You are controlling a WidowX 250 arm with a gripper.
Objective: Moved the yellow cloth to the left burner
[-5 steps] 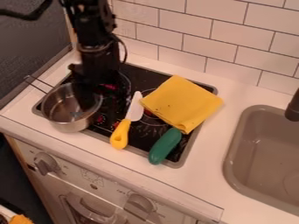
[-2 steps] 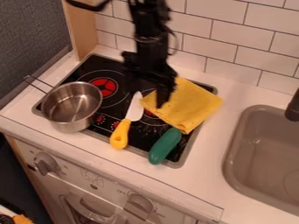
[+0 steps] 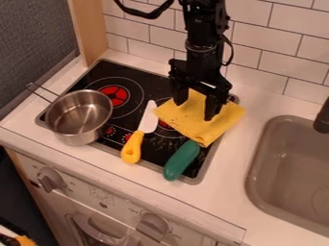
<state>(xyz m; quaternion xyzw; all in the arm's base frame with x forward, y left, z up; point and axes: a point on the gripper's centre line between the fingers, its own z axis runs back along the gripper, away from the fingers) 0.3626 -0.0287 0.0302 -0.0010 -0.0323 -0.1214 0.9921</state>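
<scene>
End effector [image 3: 194, 110] open, fingertips spread over the yellow cloth [image 3: 191, 123]; contact unclear. Directly beneath on the stovetop's right side, the cloth is folded nearly square, without a clear long axis. Leftward is the exposed left burner [image 3: 116, 95]. Print beside the knob [image 3: 155, 224] is illegible.

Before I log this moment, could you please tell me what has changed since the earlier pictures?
The gripper has moved right across the stove, from near the saucepan to over the yellow cloth, and its fingers now show spread apart. The cloth, saucepan, yellow-handled knife and green zucchini look unmoved.
</scene>
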